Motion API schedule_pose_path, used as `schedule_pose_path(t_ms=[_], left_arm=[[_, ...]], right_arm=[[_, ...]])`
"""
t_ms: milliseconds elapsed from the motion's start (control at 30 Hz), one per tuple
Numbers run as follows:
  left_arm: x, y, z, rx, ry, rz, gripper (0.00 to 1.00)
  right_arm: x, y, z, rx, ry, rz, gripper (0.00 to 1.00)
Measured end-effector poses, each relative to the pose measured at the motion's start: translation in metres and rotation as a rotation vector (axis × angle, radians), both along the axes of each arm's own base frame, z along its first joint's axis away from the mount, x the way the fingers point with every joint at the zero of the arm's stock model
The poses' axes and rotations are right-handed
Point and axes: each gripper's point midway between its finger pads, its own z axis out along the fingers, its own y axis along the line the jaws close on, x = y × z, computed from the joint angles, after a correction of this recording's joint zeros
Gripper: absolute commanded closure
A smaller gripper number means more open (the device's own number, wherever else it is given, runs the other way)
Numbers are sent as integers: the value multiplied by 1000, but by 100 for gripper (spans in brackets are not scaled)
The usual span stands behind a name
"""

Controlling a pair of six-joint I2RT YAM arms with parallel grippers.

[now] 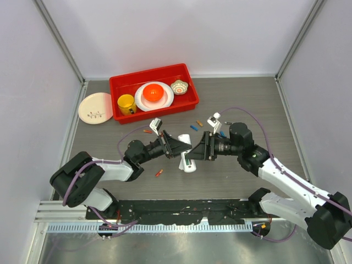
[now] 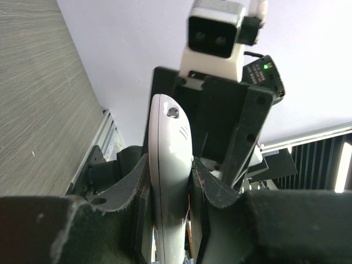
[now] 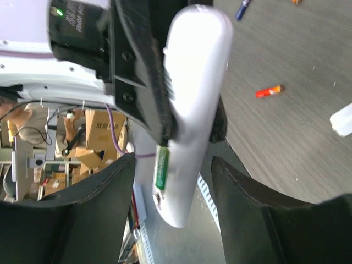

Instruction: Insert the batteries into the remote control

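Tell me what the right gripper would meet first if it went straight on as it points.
The remote control, clamped in the left gripper; it stands between the open fingers of the right gripper. How near is unclear.

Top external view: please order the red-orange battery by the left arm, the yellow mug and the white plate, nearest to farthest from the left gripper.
From the left gripper:
1. Red-orange battery, just to its near left.
2. Yellow mug, in the red bin, at its left end, farther back.
3. White plate, left of the bin, farthest.
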Motion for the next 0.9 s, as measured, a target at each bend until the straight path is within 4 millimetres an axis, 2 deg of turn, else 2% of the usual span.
schedule_pose_path(t_ms=[200, 300, 433, 567, 667, 800, 900], left_arm=[[11, 9, -3, 6, 1, 33, 100], [22, 22, -7, 13, 7, 76, 100], [30, 42, -3, 16, -31, 139, 100], [27, 56, 12, 55, -120, 195, 100], [23, 66, 18, 106, -171, 250, 100], [21, 83, 20, 146, -210, 321, 100], [21, 94, 3, 162, -174, 347, 100]], right_arm=[[23, -21, 31, -27, -129, -101, 37], [37, -35, 30, -91, -185, -198, 40], [58, -55, 1, -240, -192, -334, 46], [72, -73, -51, -429, -139, -401, 50], [77, -81, -82, -570, -138, -410, 49], [80, -80, -105, -768, -214, -388, 43], [104, -69, -105, -882, -302, -419, 37]])
